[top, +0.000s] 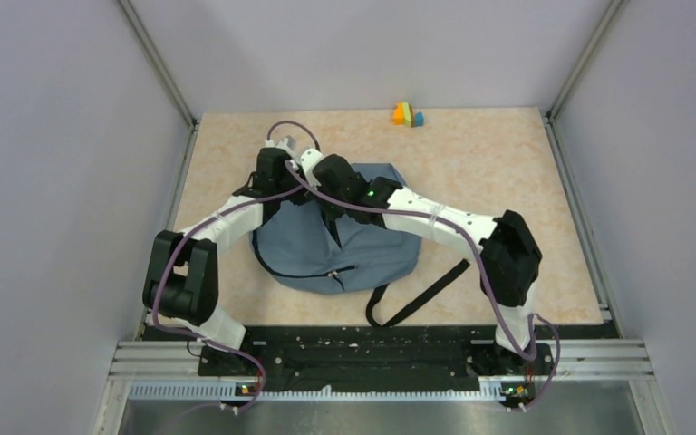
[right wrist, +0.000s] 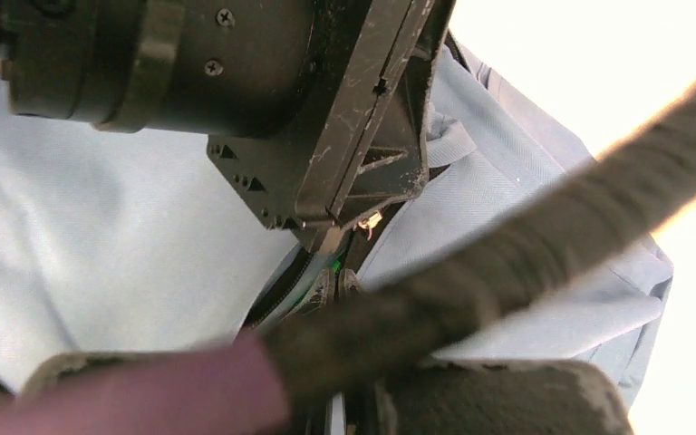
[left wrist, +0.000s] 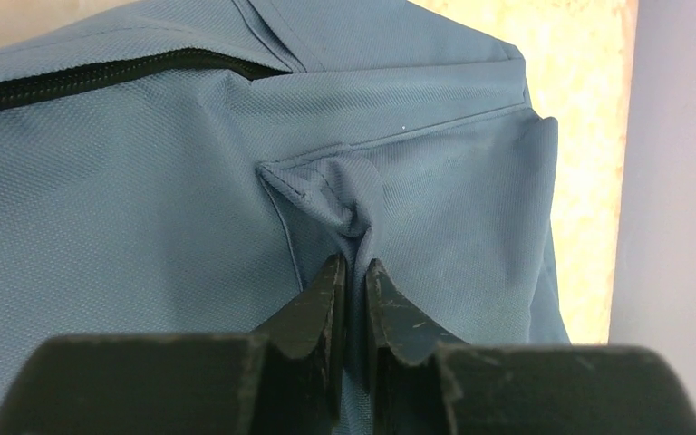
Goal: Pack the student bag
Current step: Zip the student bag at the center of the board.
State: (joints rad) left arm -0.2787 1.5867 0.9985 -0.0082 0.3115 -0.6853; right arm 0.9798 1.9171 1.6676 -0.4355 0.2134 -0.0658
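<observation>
Left gripper pinching thin student bag fold at fingertips; right gripper pressed together alongside (catch unclear). Fold risking slipping out when pulling.

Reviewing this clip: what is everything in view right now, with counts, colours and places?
student bag: one, dusty blue with a dark zipper, lying mid-table under both grippers.
straps: black, trailing from the bag's near right side toward the arm bases.
blocks: one small cluster, orange, yellow and blue, at the table's far edge, right of centre.
table: one, mottled beige.
cables: purple, running along both arms.
left gripper: one, black, pinched shut on a fold of the bag's fabric.
right gripper: one, black, shut at the bag's zipper line; its tips are mostly hidden by a cable, so what it holds, if anything, is unclear.
</observation>
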